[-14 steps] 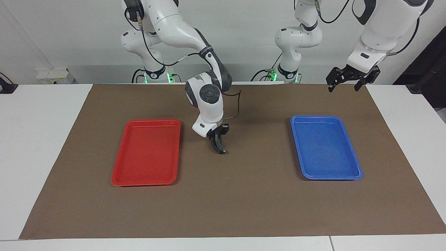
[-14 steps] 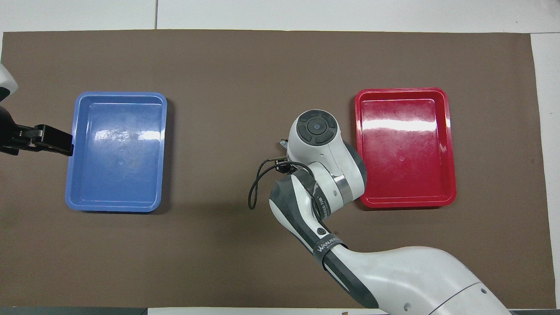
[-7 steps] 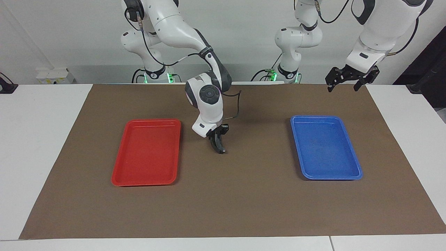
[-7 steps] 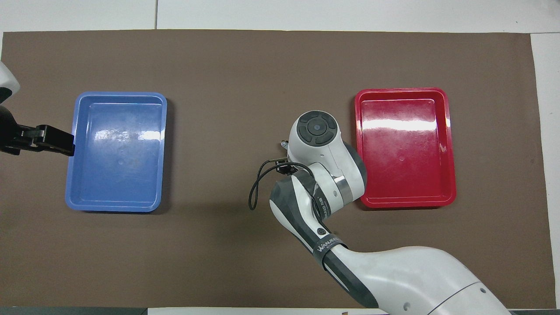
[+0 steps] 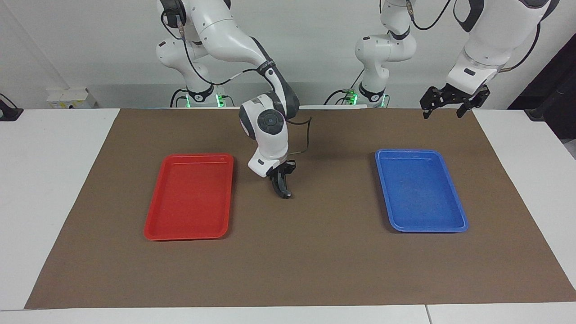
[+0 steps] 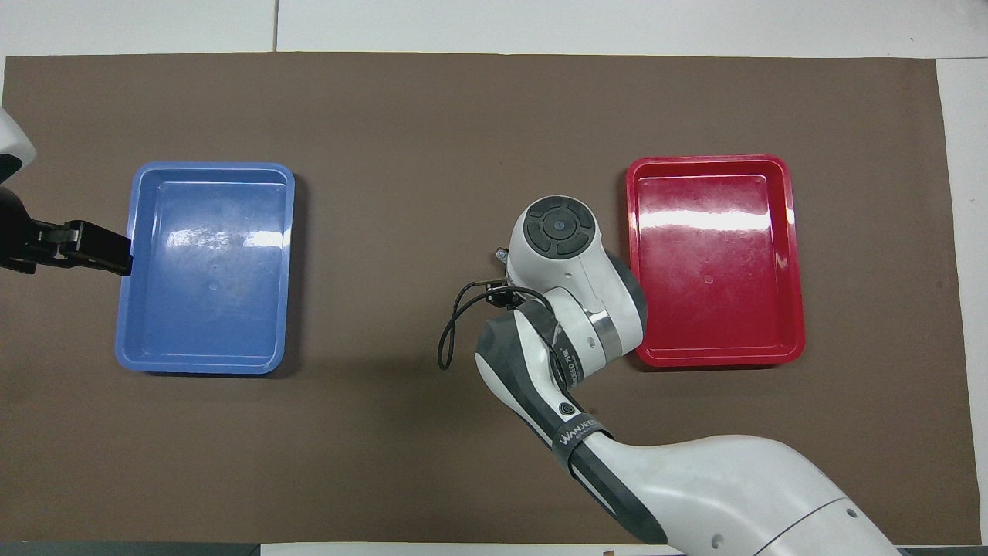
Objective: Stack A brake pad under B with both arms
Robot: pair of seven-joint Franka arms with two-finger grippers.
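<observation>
B (image 5: 283,188), the black crescent-shaped piece, is at the middle of the brown mat beside the red tray (image 5: 189,234). Its lower end reaches the mat. My right gripper (image 5: 282,173) points down right at B's upper end. In the overhead view the right arm's wrist (image 6: 559,232) hides both the gripper and B. The short dark-grey A brake pad is not visible in either view. My left gripper (image 5: 443,108) is open and empty, raised over the mat's edge beside the blue tray (image 5: 420,228). It also shows in the overhead view (image 6: 93,251).
The red tray (image 6: 795,255) and the blue tray (image 6: 127,309) are both empty, one toward each end of the mat. A black cable (image 6: 451,324) loops off the right arm's wrist. White table (image 5: 45,180) surrounds the mat.
The right arm's wrist has stayed still; B stays in about the same place. The left gripper has not moved.
</observation>
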